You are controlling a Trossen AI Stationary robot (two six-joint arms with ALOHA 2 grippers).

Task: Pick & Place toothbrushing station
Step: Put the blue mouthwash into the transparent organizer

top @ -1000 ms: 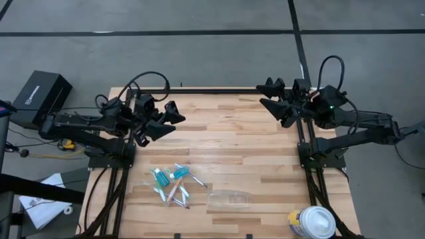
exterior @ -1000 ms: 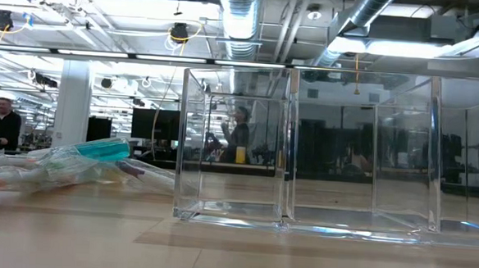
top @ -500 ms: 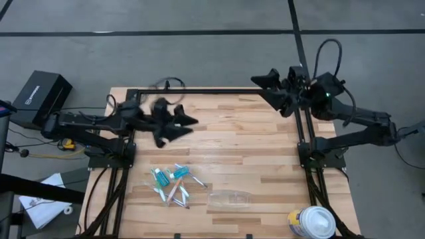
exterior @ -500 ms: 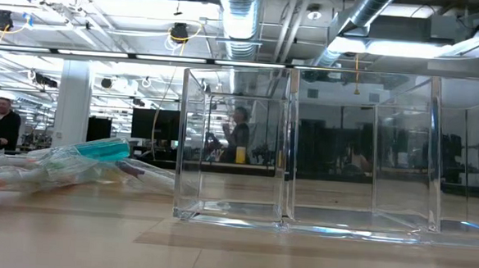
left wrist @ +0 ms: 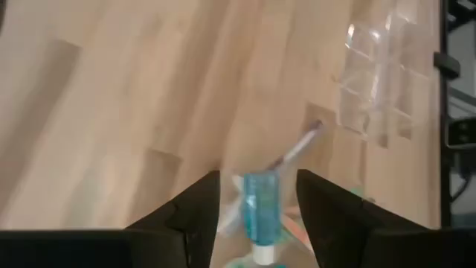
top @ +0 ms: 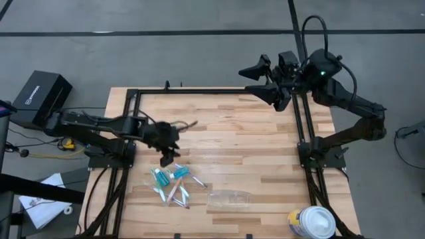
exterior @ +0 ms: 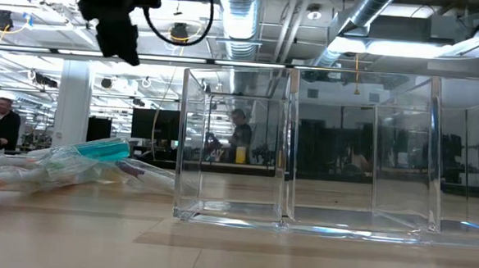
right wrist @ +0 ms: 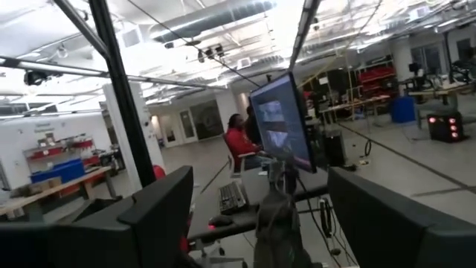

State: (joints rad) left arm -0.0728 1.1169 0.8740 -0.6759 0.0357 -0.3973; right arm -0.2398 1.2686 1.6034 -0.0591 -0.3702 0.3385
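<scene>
Several slim pale toothbrushes and small teal-and-white tubes lie in a loose pile (top: 174, 184) on the wooden table, near its front left. The pile also shows in the low view (exterior: 73, 166). The flat see-through holder (top: 229, 198) lies to the right of the pile and stands close in the low view (exterior: 304, 146). My left gripper (top: 167, 157) is open, points down and hovers just above the pile's far end. In its wrist view a teal tube (left wrist: 260, 212) lies below, between its fingers (left wrist: 190, 219). My right gripper (top: 251, 78) is open and empty, raised over the table's far edge.
A round white-lidded canister (top: 312, 222) stands at the front right corner. A black box (top: 40, 96) sits off the table at the left. Bare wood (top: 239, 146) spans the table's middle. People and desks show in the room beyond.
My left gripper has swung from the far left part of the table toward the near edge and tipped down over the pile. It now shows at the top of the low view. My right gripper has risen and gone toward the far edge and left.
</scene>
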